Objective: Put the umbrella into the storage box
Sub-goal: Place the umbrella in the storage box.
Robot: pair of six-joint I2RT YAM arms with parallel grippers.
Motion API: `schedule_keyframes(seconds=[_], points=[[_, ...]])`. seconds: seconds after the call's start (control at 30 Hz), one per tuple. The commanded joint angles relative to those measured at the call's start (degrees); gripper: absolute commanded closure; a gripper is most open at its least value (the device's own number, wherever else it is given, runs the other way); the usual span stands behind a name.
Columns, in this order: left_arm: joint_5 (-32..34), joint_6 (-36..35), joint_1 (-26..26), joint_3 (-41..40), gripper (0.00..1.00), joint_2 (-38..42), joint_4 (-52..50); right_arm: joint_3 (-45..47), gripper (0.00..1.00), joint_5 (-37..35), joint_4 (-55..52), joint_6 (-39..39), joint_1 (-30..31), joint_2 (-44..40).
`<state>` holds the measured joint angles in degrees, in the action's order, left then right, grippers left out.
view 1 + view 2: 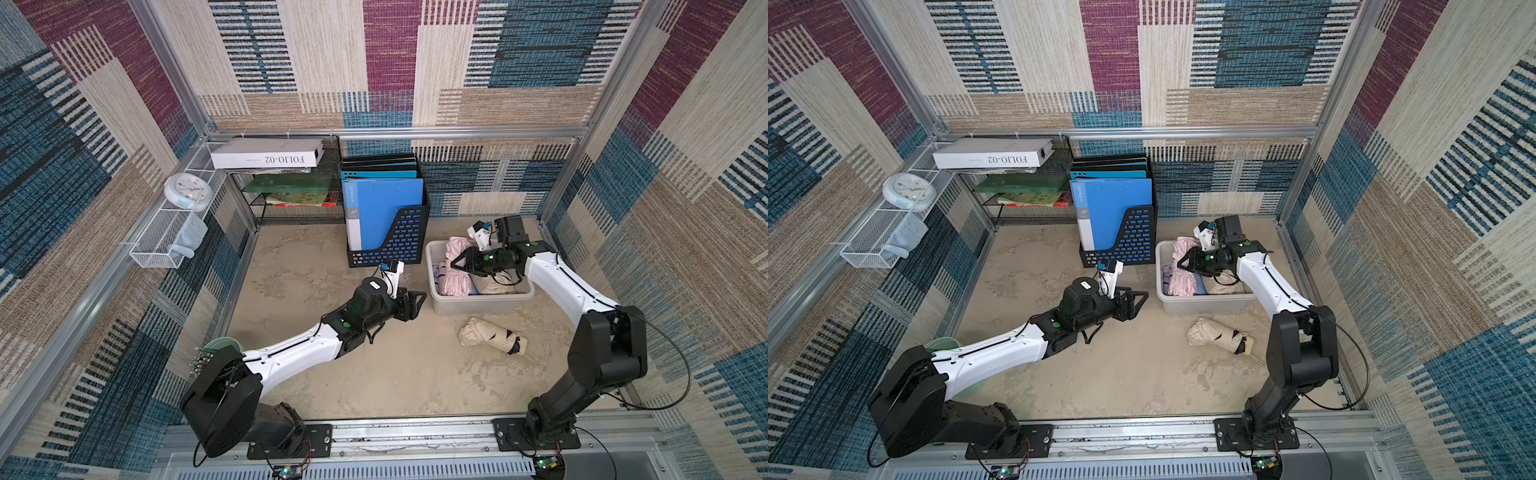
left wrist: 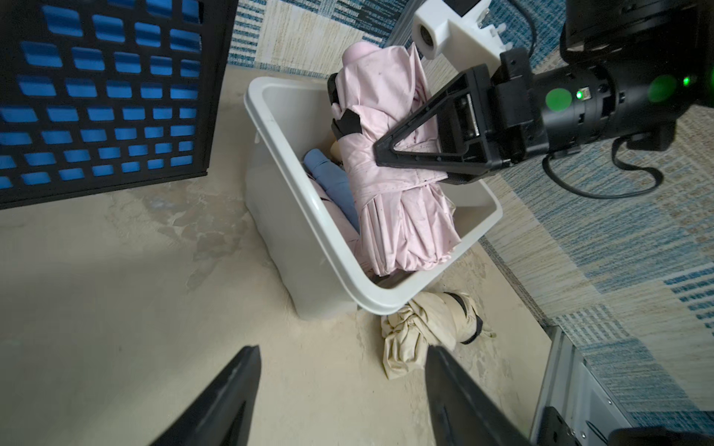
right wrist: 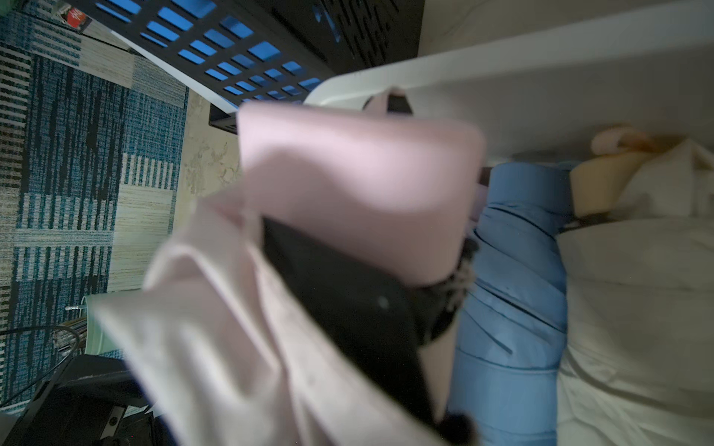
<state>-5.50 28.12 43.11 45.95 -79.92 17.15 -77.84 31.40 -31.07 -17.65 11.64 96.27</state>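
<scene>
The folded pink fabric umbrella (image 2: 390,216) slants into the light grey plastic storage box (image 2: 278,231), one end over its 12 o'clock rim. The right gripper (image 2: 386,152) is clenched on it, its arm reaching in from 3 o'clock. The left gripper (image 1: 417,305) hovers at the box's 8 o'clock, released and empty. Wrist views show a blue folded umbrella (image 3: 514,270) beneath, barely seen from above. A beige folded umbrella (image 1: 486,334) lies at 6 o'clock. A white box (image 1: 266,153) reads "FOLIO-02".

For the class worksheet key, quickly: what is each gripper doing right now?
Left gripper: open, holding nothing.
Right gripper: shut on the pink umbrella, over the storage box.
</scene>
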Motion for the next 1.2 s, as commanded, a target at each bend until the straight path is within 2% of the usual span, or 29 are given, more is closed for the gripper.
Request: schedule_keyframes(seconds=[0.0,0.17,0.27,0.33,0.5,0.67,0.8,0.93,1.07,1.17], points=[[3.0,1.0,-0.1,-0.3,0.29,0.7,-1.1,-1.7,0.8,2.7,-2.3,2.9,1.3,2.6],[5.5,1.7,-0.1,-0.3,0.29,2.1,-3.5,-3.8,0.78,3.3,-3.6,3.4,1.7,7.6],[7.3,3.2,-0.1,-1.6,0.29,3.4,-2.7,-4.4,0.73,3.0,-3.9,3.6,1.7,9.8],[7.8,3.6,-0.1,-2.0,0.29,4.0,-2.8,-4.9,0.65,2.1,-4.5,4.2,1.8,10.9],[9.6,3.3,-0.1,-2.0,0.29,5.7,-4.5,-6.5,0.31,-3.1,-5.6,5.3,1.8,10.3],[10.9,2.3,-0.1,-2.3,0.29,7.7,-5.0,-5.3,0.18,-8.3,-5.7,5.7,1.8,3.8],[10.8,2.1,-0.1,-4.4,0.29,8.9,-3.2,-2.1,0.16,-13.9,-6.2,5.3,1.7,-4.2],[7.1,1.9,-0.1,-5.4,0.29,9.5,-2.2,3.5,0.16,-18.0,-6.5,1.2,1.6,-12.9],[4.7,0.7,0.1,-5.5,0.28,10.0,-1.2,13.7,0.19,-23.3,-5.7,-8.2,1.6,-24.4],[1.7,-6.3,2.0,-4.6,0.29,10.1,-0.8,20.4,0.2,-27.3,-5.5,-15.0,1.6,-32.5]])
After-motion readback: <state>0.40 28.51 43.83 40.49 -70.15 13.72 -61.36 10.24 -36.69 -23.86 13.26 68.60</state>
